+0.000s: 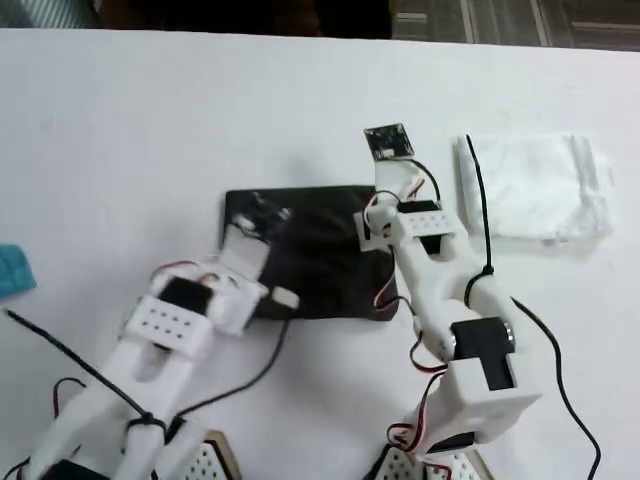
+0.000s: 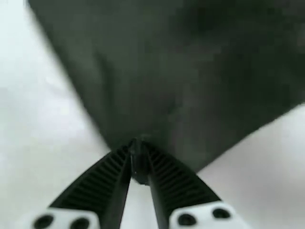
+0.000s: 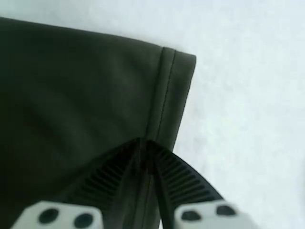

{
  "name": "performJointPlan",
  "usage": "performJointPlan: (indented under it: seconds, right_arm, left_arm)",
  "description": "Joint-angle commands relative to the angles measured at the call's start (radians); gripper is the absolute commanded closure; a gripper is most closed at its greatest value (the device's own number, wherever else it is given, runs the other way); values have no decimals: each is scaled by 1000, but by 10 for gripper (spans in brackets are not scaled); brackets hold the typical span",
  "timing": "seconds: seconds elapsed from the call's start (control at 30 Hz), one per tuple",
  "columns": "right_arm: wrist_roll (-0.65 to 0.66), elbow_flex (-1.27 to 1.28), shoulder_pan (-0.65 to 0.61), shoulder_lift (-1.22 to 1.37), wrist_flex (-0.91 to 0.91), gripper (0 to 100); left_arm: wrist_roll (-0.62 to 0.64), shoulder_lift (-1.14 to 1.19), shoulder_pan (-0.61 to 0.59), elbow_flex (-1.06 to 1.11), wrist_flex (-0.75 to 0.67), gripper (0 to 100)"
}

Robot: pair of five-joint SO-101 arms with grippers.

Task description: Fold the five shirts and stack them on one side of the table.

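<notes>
A smooth black shirt, folded into a rectangle, lies mid-table. The left gripper and right gripper each pinch its edge, and a crinkled white folded shirt lies nearby.

The middle shirt lies left of the folded shirt on the table.
</notes>
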Motion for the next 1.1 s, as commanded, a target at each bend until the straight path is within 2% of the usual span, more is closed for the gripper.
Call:
performJointPlan:
  seconds: [0.0,0.23,0.5,0.7,0.83,0.97,1.07]
  right_arm:
    - [-3,-28,-10,-4,-21,978]
    - [-3,-28,-13,-4,-21,978]
    - [-3,-28,-19,-4,-21,978]
    - [-3,-23,-12,-25,-5,978]
    - [-11,6,-12,-151,71,978]
    - [-5,157,-16,-383,54,978]
    - [-3,241,-19,-570,50,978]
  left_arm:
    - [5,-15,41,18,-35,973]
    - [3,-15,37,131,-109,973]
    - [3,-15,-101,125,-120,973]
    - [8,-21,-104,88,-109,973]
    - [8,-23,-104,-44,-11,973]
    - [8,-18,-106,-214,81,973]
    - [5,-14,-114,-240,-12,973]
